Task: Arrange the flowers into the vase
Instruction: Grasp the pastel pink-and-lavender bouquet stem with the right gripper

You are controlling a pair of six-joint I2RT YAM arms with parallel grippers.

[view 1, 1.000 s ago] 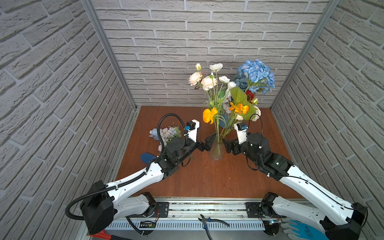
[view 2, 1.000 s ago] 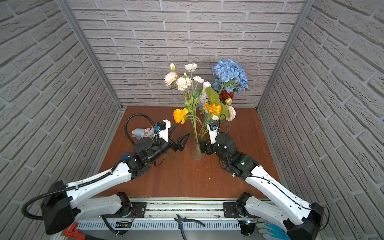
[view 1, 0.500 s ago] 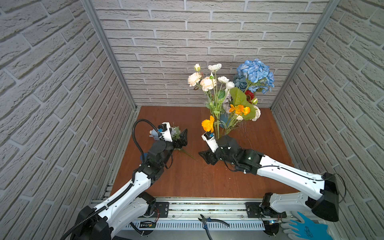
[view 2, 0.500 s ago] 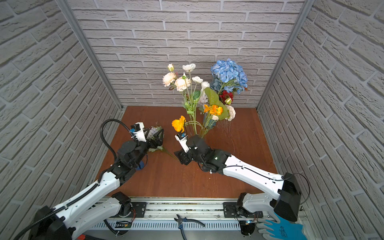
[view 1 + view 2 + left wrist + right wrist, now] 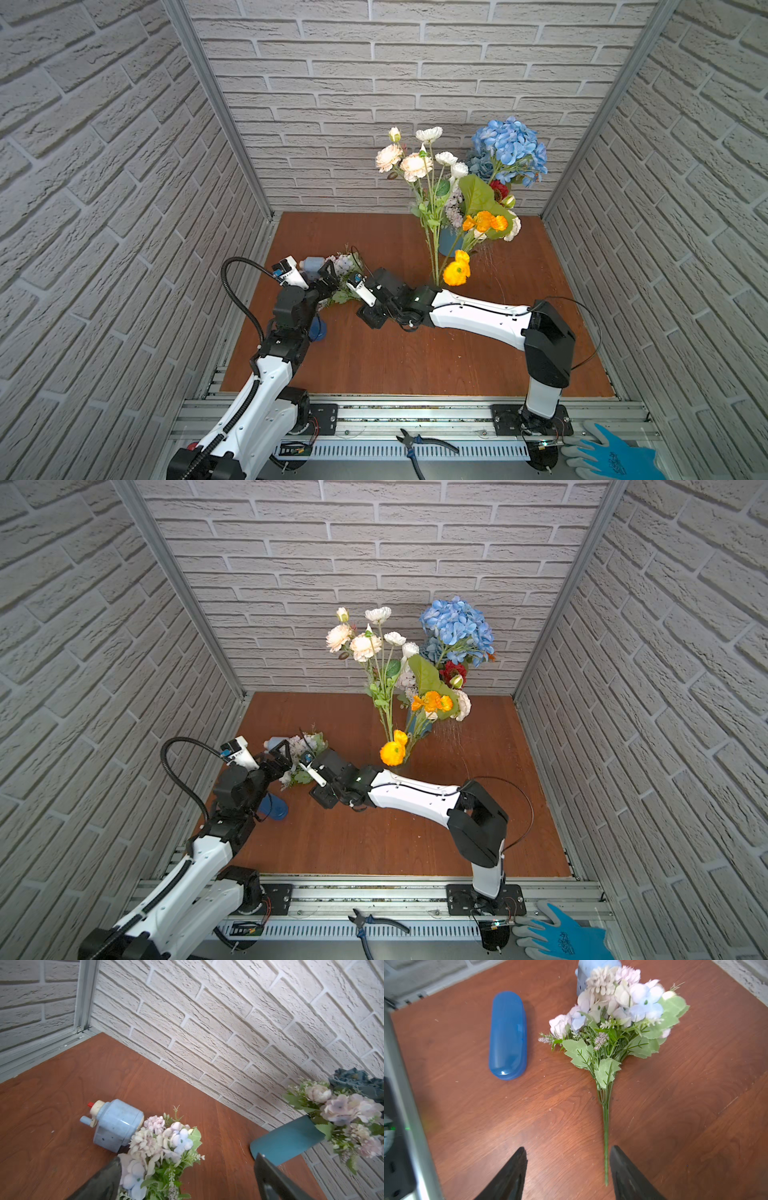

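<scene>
Brick-patterned walls (image 5: 415, 62) are set around a reddish wooden tabletop (image 5: 415, 357). One lilac-and-white bunch (image 5: 607, 1047) is laid flat on it, well apart from the blue vase (image 5: 448, 246), toward the left arm's side of that vase and nearer the front rail than the vase. Other flowers (image 5: 419, 166) are already stood upright in and just beside the blue vase.

Step in hand, as judged: pickup of the lying bunch by its stem (image 5: 606, 1136).

1. The right gripper (image 5: 567, 1153) is held partly open and empty, still well above the bare stem end. The stem is seen between the fingers (image 5: 625, 1174) but close against one of them, not centred. The gripper should be shifted sideways until the stem is centred, so that it is not pushed out on closing.
2. The gripper should be lowered to the tabletop before it is closed. The stem is thin and lies flat, so a high closure is likely to miss.
3. The left gripper (image 5: 188, 1157) is spread fully wide above the blooms, and nothing is clamped by it. It should be kept clear, or closed only lightly, so that petals are not crushed.
4. A pencil sharpener (image 5: 116, 1124) is lodged right against the blooms, apparently touching. A straight upward lift is advised so that it is not dragged.
</scene>
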